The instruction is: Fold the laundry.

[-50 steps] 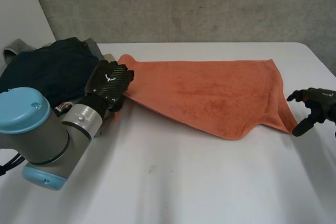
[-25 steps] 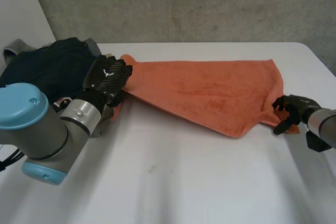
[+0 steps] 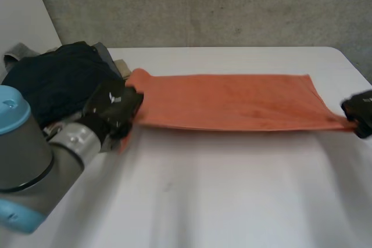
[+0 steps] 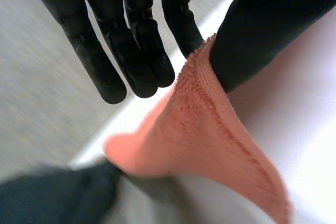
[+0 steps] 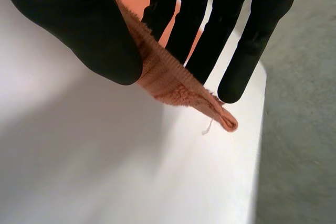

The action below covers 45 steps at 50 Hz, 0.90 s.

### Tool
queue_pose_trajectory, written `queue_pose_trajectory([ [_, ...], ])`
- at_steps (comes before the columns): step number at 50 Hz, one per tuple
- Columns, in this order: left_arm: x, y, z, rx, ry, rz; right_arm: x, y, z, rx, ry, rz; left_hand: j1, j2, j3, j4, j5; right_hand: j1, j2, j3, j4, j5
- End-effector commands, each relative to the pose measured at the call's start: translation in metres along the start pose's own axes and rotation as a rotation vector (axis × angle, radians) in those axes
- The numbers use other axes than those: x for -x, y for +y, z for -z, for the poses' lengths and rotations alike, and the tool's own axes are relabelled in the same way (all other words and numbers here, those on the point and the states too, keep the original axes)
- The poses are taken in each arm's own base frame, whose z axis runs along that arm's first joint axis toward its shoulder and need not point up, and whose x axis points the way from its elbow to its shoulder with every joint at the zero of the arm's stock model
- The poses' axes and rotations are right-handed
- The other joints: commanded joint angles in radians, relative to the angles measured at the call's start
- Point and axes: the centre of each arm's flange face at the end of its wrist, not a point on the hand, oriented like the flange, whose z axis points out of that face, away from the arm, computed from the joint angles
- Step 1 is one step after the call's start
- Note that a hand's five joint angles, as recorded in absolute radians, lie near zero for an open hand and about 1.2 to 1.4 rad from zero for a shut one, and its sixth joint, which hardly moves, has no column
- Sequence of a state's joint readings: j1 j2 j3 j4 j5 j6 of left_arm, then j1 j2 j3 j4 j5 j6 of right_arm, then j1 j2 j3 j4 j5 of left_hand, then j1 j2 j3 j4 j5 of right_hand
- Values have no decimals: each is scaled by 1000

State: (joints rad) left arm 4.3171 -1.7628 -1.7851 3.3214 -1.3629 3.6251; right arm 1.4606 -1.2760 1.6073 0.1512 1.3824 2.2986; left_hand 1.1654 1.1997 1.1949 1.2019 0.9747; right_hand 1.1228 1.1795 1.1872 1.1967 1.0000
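Towel: the orange towel [image 3: 232, 101] lies across the middle of the head view, drawn into a long, narrow band from centre left to the right edge. It is low over the bench [image 3: 203, 196]; I cannot tell how much of it is lifted.
Left end: the left hand [image 3: 113, 107] is at the towel's left end, centre left of the frame. In the left wrist view its thumb clamps the towel's [image 4: 205, 140] edge against one finger, while the other fingers of that hand [image 4: 131, 40] stay straight and clear of the cloth.
Right end: the right hand [image 3: 360, 114] is at the right edge of the frame, on the towel's near right corner. In the right wrist view the corner [image 5: 173, 85] is nipped between the thumb and the fingers of the hand [image 5: 79, 30], with a short tip sticking out past the grip.
Surroundings: a dark garment pile [image 3: 52, 79] sits at the upper left, just left of the towel's left end.
Step in hand: probably stretching the towel straight between the two hands before the first fold.
Next move: it likely calls for both pinches to hold and the hands to travel together, so the cloth goes down flat or one end carries over to the other without twisting.
Change: one second ago the towel was a broad slanted sheet with its near edge sagging towards frame centre, and the right hand was spread open just beside the corner. Half a second ago it was closing on that corner. Now it grips, the sheet is taut and narrower, and the left hand sits lower in the frame.
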Motion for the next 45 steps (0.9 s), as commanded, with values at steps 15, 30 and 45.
queue_pose_trajectory([
  [15,-5,12,-42,28,28,-354,1,18,0,111,-31,182,231,197,201,194,247,273,217,209,200,222],
  [30,120,-179,-120,-777,-588,-437,-124,-162,-7,-682,610,-112,231,197,201,194,247,273,217,209,200,222],
  [45,140,-145,-103,-697,-544,-256,-119,-162,18,-719,604,-152,231,197,201,194,247,273,217,209,200,222],
])
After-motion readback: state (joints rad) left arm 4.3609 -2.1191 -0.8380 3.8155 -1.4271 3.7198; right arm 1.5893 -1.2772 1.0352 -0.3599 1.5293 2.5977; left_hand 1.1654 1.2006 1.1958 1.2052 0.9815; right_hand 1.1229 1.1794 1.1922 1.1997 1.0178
